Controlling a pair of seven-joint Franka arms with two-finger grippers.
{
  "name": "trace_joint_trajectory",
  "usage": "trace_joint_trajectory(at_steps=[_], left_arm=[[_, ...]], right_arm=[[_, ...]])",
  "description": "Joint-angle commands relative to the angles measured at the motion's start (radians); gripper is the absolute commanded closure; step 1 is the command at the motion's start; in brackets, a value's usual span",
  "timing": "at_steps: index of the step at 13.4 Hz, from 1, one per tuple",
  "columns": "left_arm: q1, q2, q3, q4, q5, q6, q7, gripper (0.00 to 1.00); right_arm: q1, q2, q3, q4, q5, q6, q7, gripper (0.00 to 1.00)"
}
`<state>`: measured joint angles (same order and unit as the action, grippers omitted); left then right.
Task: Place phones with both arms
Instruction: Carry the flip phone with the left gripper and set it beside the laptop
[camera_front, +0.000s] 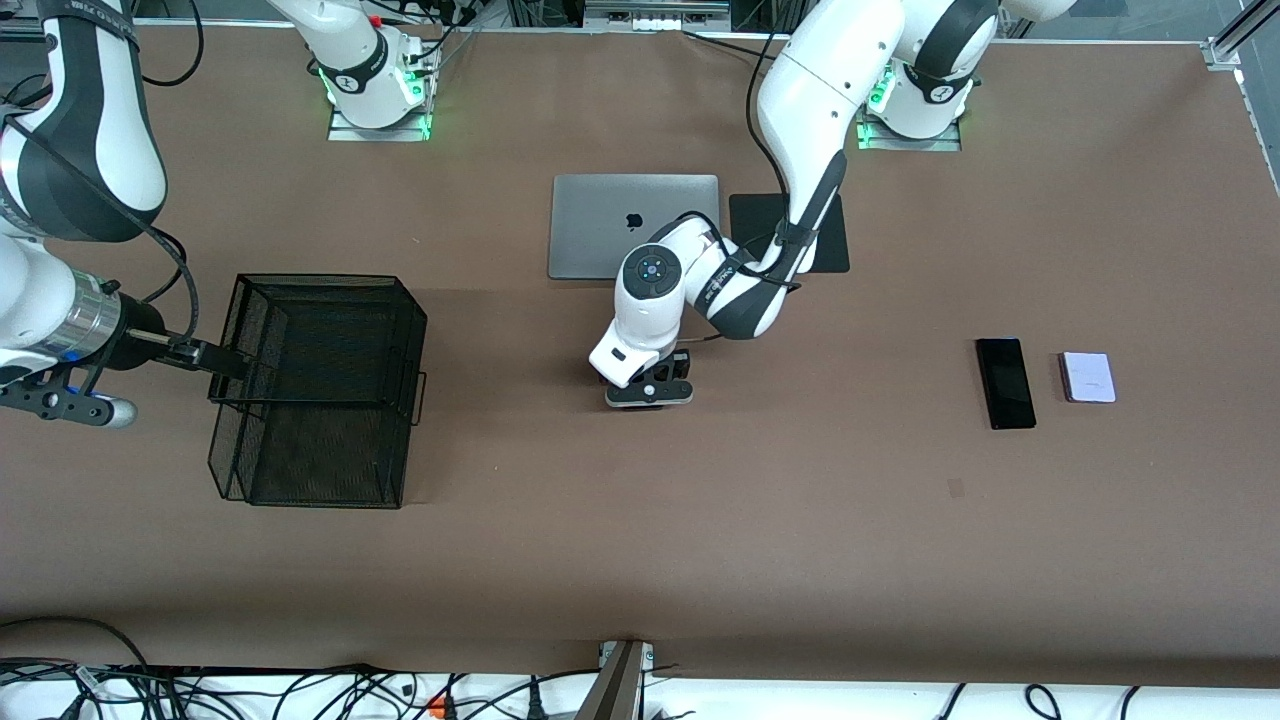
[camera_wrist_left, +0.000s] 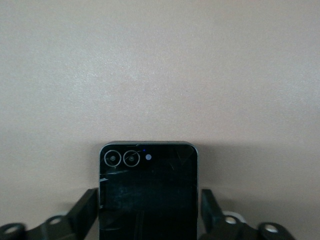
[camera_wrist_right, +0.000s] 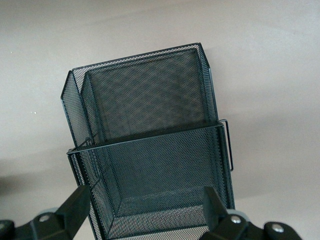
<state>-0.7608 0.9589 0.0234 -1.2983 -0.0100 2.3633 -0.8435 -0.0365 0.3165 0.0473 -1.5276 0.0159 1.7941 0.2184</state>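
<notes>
At table centre, nearer the front camera than the grey laptop (camera_front: 634, 226), the left gripper (camera_front: 650, 392) stands low over the small black phone (camera_wrist_left: 148, 192). Its fingers (camera_wrist_left: 82, 212) are parted, flanking the phone's two edges, apparently without contact. The long black phone (camera_front: 1005, 382) and the pale phone (camera_front: 1087, 377) lie side by side toward the left arm's end. The right gripper (camera_wrist_right: 145, 212), fingers spread, hovers well above the mesh basket (camera_front: 320, 390). Each phone is a thin, rigid, glossy slab, likely slippery and scratch-prone; grip across the narrow edges, not the faces.
</notes>
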Motion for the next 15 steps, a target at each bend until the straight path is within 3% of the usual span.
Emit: trace_joint_trajectory(at_steps=[1, 4, 8, 15], left_arm=[[-0.014, 0.006, 0.023, 0.037, 0.002, -0.006, -0.020, 0.00], [0.006, -0.061, 0.039, 0.040, -0.002, -0.050, -0.023, 0.00], [0.101, -0.241, 0.032, -0.013, -0.002, -0.356, 0.033, 0.00], [0.325, -0.483, 0.035, -0.324, 0.007, -0.395, 0.465, 0.00]], right_arm=[[-0.009, -0.004, 0.006, 0.003, 0.001, -0.006, -0.017, 0.00], [-0.002, 0.007, 0.008, 0.001, 0.007, -0.007, -0.007, 0.00], [0.035, 0.015, 0.014, -0.002, 0.004, -0.016, 0.001, 0.00], [0.315, 0.084, 0.014, -0.003, 0.016, 0.062, 0.271, 0.00]])
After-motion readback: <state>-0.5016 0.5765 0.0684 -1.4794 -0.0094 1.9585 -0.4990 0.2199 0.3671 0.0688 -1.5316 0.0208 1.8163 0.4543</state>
